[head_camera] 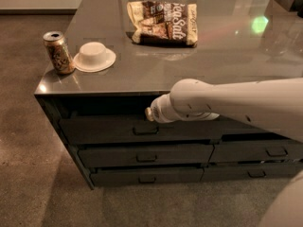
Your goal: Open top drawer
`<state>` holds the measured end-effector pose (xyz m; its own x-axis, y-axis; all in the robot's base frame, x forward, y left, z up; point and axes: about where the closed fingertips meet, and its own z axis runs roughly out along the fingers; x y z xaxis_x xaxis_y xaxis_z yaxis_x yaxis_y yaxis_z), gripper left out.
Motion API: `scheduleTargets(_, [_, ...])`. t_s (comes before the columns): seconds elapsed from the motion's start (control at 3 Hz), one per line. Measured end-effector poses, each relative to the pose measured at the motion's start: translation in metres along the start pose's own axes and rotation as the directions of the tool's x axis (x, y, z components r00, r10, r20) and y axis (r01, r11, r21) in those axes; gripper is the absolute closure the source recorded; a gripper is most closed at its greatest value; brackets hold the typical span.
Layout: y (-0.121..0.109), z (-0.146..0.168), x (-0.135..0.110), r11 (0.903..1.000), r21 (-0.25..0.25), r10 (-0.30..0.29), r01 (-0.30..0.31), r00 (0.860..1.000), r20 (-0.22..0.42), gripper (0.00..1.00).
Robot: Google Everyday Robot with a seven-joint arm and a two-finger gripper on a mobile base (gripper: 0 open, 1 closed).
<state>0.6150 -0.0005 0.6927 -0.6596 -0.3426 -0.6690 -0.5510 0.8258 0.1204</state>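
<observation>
The top drawer is the wide dark grey front just under the grey countertop, with a small rectangular handle at its middle. A dark gap shows between the drawer front and the counter's edge. My white arm reaches in from the right, and my gripper sits at its tip, right in front of the drawer and just above the handle. The gripper is clear of the handle, which shows below it.
Two shallower drawers lie below, with another stack to the right. On the counter stand a drink can, an upturned white bowl and a snack bag. Brown floor lies left and in front.
</observation>
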Motion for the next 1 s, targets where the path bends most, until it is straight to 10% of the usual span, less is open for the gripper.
scheduleTargets(1.0, [-0.0031, -0.0045, 0.007, 0.9998, -0.006, 0.019, -0.02, 0.999, -0.04, 1.0])
